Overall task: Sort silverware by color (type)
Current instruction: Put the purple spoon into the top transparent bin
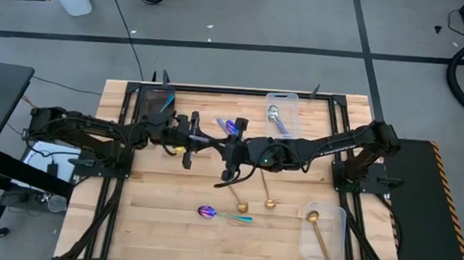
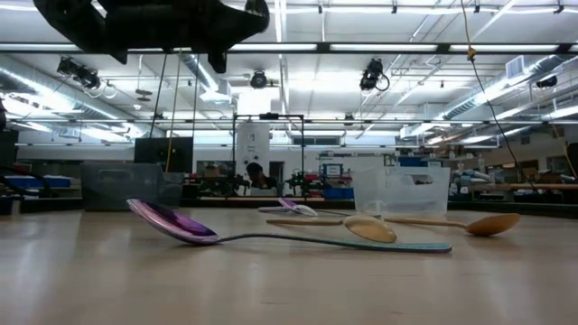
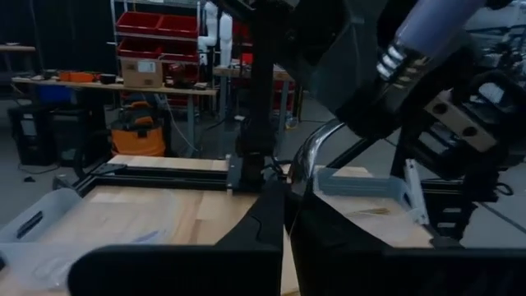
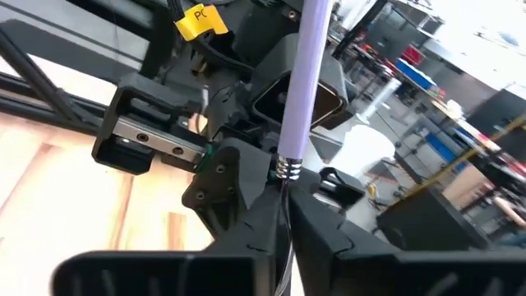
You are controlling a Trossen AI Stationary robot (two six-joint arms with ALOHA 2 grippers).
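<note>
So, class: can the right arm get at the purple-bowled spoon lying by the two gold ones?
Probably not yet: the right gripper is shut on a lavender-handled spoon that the left gripper also grips. Nothing covers the purple-bowled spoon itself.

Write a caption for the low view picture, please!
A purple-bowled spoon with a teal handle lies on the wooden table, two gold spoons and a clear bin behind.
</note>
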